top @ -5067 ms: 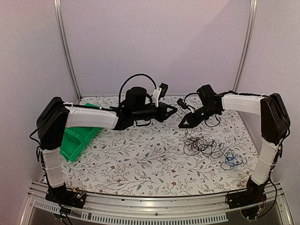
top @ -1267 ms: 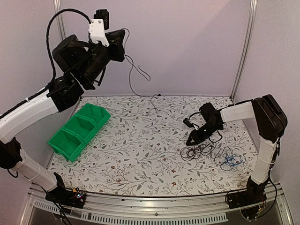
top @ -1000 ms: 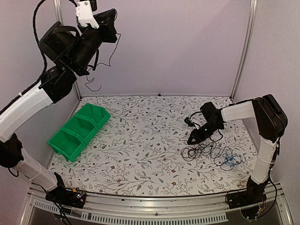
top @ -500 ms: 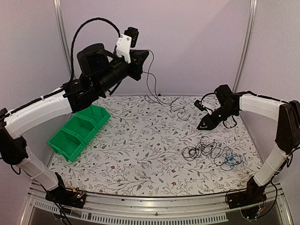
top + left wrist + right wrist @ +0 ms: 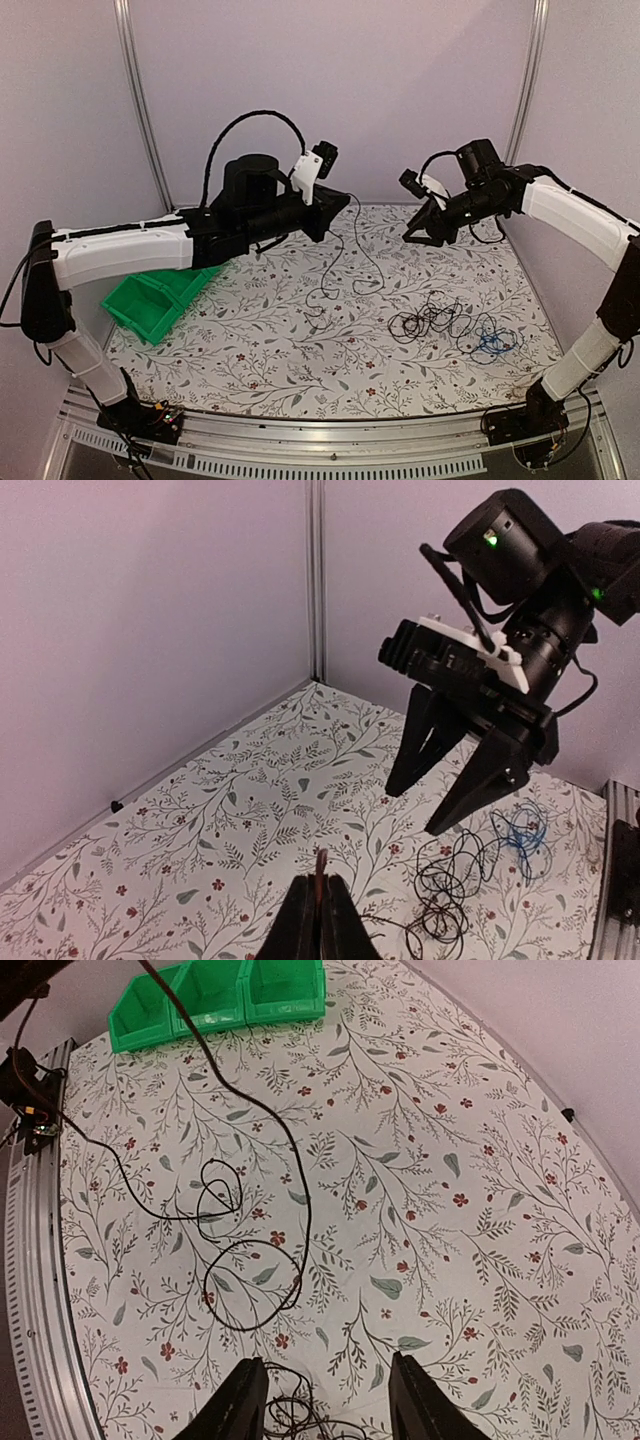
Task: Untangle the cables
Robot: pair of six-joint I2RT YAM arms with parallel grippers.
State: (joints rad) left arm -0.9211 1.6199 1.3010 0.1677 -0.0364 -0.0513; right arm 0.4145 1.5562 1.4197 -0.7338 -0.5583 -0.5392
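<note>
My left gripper [image 5: 343,203] hangs mid-air over the table's middle, shut on one dark cable [image 5: 330,262]. The cable's two lengths hang from the closed fingertips [image 5: 320,885]. It dangles in the air in loose loops [image 5: 250,1280]. The other cables lie in a black tangle [image 5: 437,320] at the right, with a blue cable [image 5: 493,342] at its right edge. My right gripper [image 5: 413,234] is raised high above the back right, apart from the tangle. It is open, with nothing between its fingers [image 5: 247,1400].
A row of green bins [image 5: 158,298] sits at the left, partly under my left arm. The metal rail [image 5: 300,440] runs along the near edge. Walls and corner posts [image 5: 520,100] close the back.
My left arm swung down from high at the back left to the middle, trailing its cable. My right gripper lifted off the tangle, rose toward the back and opened.
</note>
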